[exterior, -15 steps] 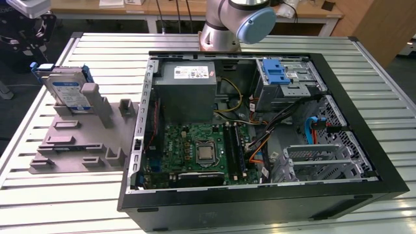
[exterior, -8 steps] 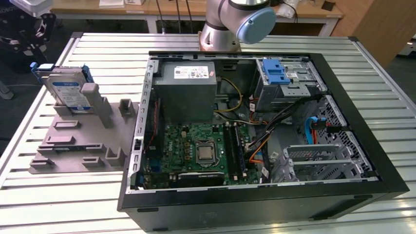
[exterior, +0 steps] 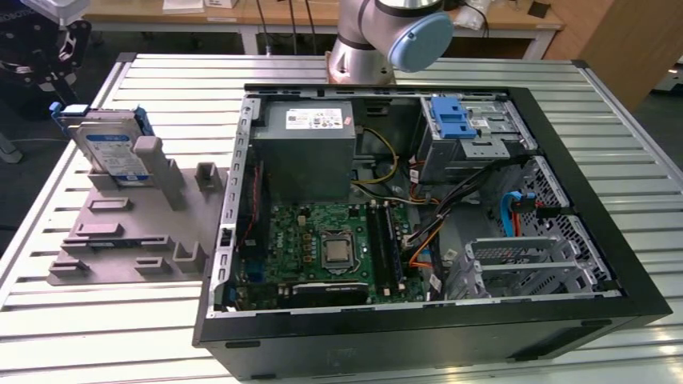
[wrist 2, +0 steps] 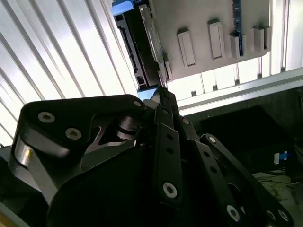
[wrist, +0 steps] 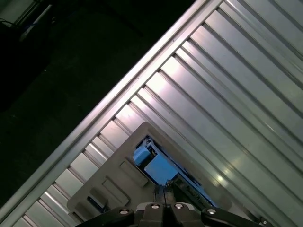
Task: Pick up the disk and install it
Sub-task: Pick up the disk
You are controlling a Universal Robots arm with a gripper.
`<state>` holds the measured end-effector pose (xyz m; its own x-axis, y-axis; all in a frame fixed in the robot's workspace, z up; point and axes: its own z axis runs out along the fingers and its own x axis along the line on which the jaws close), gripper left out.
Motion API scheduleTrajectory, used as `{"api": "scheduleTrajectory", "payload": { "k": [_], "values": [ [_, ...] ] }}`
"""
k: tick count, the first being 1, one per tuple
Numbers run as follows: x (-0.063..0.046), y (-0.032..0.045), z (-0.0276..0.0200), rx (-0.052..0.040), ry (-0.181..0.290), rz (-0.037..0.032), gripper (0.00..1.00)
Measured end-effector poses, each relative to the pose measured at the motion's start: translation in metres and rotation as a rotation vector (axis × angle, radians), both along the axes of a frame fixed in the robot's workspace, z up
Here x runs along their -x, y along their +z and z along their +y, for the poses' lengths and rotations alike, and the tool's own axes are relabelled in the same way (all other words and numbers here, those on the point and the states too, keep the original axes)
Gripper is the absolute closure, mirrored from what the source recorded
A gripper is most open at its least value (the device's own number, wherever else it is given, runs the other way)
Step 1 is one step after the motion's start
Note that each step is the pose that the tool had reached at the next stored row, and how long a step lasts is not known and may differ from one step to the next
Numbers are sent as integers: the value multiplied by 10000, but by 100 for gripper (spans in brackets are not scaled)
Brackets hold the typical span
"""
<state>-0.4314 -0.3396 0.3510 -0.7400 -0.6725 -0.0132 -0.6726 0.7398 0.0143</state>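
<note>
The flat, silver-grey rectangular disk [exterior: 112,150], framed by a blue plastic carrier, stands upright in a slot of the grey moulded fixture [exterior: 128,232], so its top edge is free for grasping. The black gripper [wrist 2: 162,92] hovers near that edge, fingers closed together, holding nothing. Count: one disk, one fixture, one open black computer case [exterior: 427,332].

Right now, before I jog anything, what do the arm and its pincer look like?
In the exterior view the arm is a smooth silver-grey tube with a round light-blue cap on its joint. In the second wrist view the pincer is matt black, built from flat link bars with rounded ends, pinned by silver screw heads and narrowing to slim tips.
</note>
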Motion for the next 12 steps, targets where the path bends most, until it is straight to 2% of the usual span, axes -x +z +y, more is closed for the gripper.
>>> {"api": "scheduleTrajectory", "payload": {
  "k": [6,12],
  "values": [
    [0,0,0,0,464,0,89],
    [0,0,0,0,1188,0,89]
  ]
}}
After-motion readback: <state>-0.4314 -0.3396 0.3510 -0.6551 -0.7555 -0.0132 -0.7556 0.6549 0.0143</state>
